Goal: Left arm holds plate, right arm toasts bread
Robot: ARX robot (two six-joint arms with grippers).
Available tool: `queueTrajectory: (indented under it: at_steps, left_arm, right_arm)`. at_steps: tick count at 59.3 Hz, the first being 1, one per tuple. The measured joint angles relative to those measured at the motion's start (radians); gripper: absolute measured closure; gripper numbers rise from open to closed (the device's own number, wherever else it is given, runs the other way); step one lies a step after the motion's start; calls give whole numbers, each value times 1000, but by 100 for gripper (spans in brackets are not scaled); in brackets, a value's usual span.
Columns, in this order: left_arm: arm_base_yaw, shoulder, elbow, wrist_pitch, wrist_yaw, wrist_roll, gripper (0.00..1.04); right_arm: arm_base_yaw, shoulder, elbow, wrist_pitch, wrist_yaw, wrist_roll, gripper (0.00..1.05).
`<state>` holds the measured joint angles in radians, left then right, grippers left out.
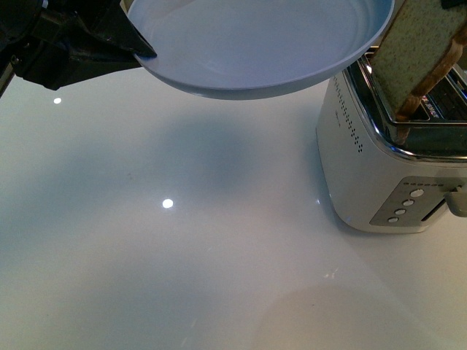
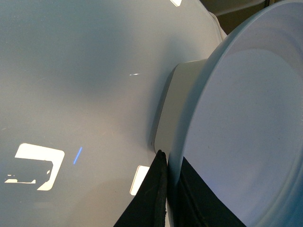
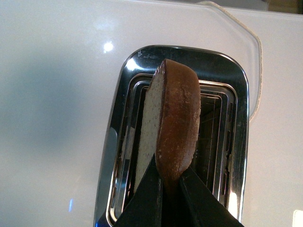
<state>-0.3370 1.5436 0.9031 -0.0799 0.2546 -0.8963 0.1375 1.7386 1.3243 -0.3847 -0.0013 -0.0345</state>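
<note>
The pale blue-grey plate [image 1: 263, 44] hangs in the air at the top of the front view, tilted, with my left gripper [image 1: 139, 47] shut on its left rim. In the left wrist view the plate [image 2: 246, 127] rim sits pinched between the black fingers [image 2: 156, 194]. The bread [image 1: 419, 55], a light brown slice with dark crust, stands on edge over the toaster [image 1: 387, 175] at the right. In the right wrist view my right gripper [image 3: 170, 177] is shut on the bread [image 3: 173, 118], which points down into the chrome-rimmed slot [image 3: 210, 137].
The white toaster has a grey button panel [image 1: 408, 204] and a side lever [image 1: 458, 198] on its near face. Its cord [image 3: 253, 71] runs across the glossy white table [image 1: 168, 248] behind it. Ceiling lights reflect on the tabletop.
</note>
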Motion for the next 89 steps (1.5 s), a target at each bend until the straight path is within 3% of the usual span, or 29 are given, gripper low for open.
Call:
queueTrajectory:
  at_steps: [20,25,32,36,56,75,86,89]
  left_arm:
    - [1,7,0,3,3,0,102]
    - [2,11,0,3,4,0,102]
    - [2,11,0,3,4,0,102]
    - [2,11,0,3,4,0,102]
    - [2,13,0,5,4,0,102]
    - [0,16,0,14,2,0,102]
    - [-3,16,0,21,-5,0,102]
    - [-3,16,0,22,-8,0,102]
  right_arm:
    - [6,-10,-82,31,-3,-11,102]
    - [6,-15,-101,39,-11,-11,83]
    - [5,-21,-117,43,-23,-11,68]
    - [3,-34,-131,45,-39,-6,53]
    - [-38,-152,-202,145,-121,59,8]
    - [-154,-512,-449,327,-236,85,9]
    - [-257,-708,-593,341,-307,98,9]
    - [-273,-770,-656,420,-257,90,13]
